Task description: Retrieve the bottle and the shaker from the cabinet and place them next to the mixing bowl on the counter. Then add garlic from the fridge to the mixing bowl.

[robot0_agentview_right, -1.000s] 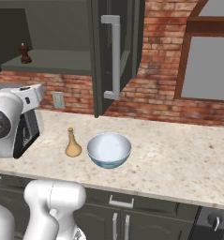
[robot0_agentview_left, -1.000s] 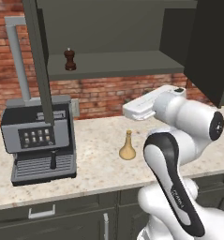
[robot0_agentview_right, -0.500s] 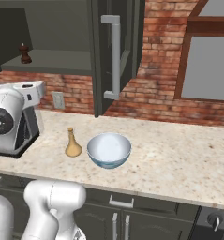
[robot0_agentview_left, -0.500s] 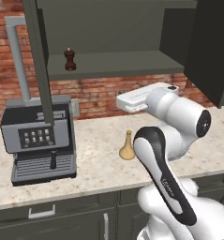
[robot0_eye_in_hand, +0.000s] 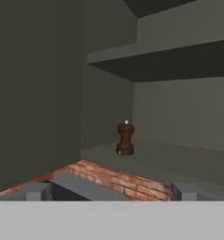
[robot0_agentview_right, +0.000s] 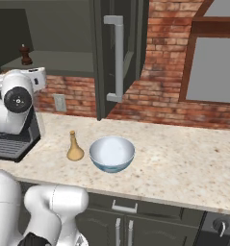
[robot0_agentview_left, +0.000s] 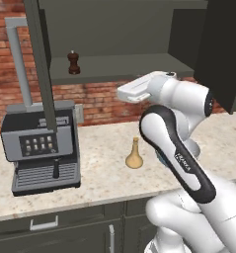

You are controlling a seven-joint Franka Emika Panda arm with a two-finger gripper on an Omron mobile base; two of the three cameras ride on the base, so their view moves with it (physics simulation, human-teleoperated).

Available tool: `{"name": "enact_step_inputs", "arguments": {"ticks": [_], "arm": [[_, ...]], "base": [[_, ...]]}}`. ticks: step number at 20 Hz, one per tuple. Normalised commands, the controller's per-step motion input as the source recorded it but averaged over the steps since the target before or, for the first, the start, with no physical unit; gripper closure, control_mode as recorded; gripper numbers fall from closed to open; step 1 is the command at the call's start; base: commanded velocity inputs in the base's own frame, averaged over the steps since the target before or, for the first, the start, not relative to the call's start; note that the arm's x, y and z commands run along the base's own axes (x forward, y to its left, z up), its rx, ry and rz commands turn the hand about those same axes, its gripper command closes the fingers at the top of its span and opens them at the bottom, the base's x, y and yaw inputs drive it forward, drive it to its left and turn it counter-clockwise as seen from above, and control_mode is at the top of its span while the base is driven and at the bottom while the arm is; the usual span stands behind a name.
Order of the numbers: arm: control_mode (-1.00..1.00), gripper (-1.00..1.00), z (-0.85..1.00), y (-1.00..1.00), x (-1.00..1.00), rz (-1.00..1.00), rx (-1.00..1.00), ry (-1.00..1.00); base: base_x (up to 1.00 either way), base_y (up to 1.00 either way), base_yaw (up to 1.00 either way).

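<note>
The shaker [robot0_eye_in_hand: 125, 138] is standing ahead of the spread, empty tool [robot0_eye_in_hand: 111, 191], which is rising toward the cabinet [robot0_eye_in_hand: 48, 84].

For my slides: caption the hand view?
Open gripper faces the shaker upright on the cabinet shelf.

The end effector [robot0_eye_in_hand: 108, 191] is raised in front of the open cabinet [robot0_agentview_left: 119, 34], jaws spread wide. The shaker [robot0_eye_in_hand: 125, 138] stands ahead of it on the cabinet shelf, well apart. Below it on the counter [robot0_agentview_right: 184, 163], the bottle [robot0_agentview_right: 74, 147] stands just beside the mixing bowl [robot0_agentview_right: 111, 153]. A coffee machine [robot0_agentview_left: 40, 146] sits lower, off to the left.
</note>
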Motion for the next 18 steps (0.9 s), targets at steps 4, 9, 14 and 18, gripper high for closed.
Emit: {"name": "enact_step_inputs", "arguments": {"ticks": [4,9,14,18], "arm": [[-1.00,-1.00,0.00,0.12,0.71,0.06,0.00,0.00],[-1.00,-1.00,0.02,0.23,0.63,0.03,-0.03,0.01],[-1.00,-1.00,0.09,0.34,0.25,0.02,-0.11,0.03],[-1.00,-1.00,0.01,0.23,0.63,0.00,-0.07,0.12]], "base": [[0.00,0.00,0.00],[0.00,0.00,0.00],[0.00,0.00,0.00],[0.00,0.00,0.00]]}}
